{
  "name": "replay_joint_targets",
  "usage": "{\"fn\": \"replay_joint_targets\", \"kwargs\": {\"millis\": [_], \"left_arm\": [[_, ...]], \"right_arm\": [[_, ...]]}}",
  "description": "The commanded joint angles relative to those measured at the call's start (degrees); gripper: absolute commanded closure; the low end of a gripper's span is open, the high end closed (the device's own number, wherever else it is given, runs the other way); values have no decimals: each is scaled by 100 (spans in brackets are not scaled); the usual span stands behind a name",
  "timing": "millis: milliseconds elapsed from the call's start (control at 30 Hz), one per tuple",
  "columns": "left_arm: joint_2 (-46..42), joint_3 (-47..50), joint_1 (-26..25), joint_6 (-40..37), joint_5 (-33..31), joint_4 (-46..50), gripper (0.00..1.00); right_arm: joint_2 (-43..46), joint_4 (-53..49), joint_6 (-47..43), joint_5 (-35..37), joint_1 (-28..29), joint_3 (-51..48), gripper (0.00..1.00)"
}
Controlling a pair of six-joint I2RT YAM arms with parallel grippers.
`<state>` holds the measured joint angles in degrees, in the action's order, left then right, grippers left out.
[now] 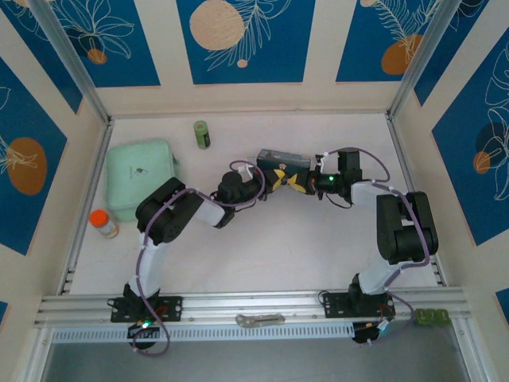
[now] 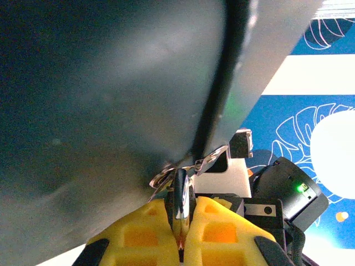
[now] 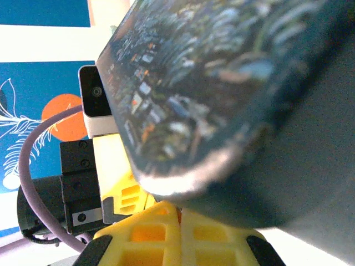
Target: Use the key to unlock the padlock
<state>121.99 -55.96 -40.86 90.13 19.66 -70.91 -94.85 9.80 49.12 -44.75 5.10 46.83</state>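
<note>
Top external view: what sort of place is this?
Likely a purpose-built robot test cell, not a home or shop: left arm and right arm bolted to an aluminium rail, with blue leaf-print panel walls boxing in a white table.

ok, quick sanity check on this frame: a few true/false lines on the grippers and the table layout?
1. The left gripper and right gripper meet at the blue tin mid-table. True.
2. The left gripper is wide open. False: it is shut on a small metal piece; I cannot tell whether that is the padlock or the key.
3. The mint-green box lies on the table's right side. False: it is on the left side.
4. An orange-capped bottle sits near the left edge. True.
5. A flat silvery piece lies on the front rail between the arm bases. True.
</note>
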Motion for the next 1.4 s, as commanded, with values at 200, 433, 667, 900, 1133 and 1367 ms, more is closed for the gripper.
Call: {"fn": "replay_joint_targets", "kwargs": {"millis": [200, 433, 667, 900, 1133, 1367], "left_arm": [[21, -242, -406, -304, 1047, -762, 100], [-346, -48, -363, -1422, 1143, -237, 100], [13, -68, -263, -1034, 1174, -977, 100], [-235, 171, -240, -1205, 840, -310, 100], [-356, 254, -238, -1120, 483, 38, 100], [-561, 231, -233, -1208, 223, 596, 100]], "right_arm": [[-270, 766, 965, 223, 175, 94, 100], [-267, 1129, 2163, -310, 129, -190, 100], [-269, 1359, 2495, -603, 66, -321, 100], [649, -934, 715, 388, -67, 16, 84], [1280, -2053, -371, 1321, -29, 149, 57], [2035, -3192, -1713, 3000, 481, 375, 53]]}}
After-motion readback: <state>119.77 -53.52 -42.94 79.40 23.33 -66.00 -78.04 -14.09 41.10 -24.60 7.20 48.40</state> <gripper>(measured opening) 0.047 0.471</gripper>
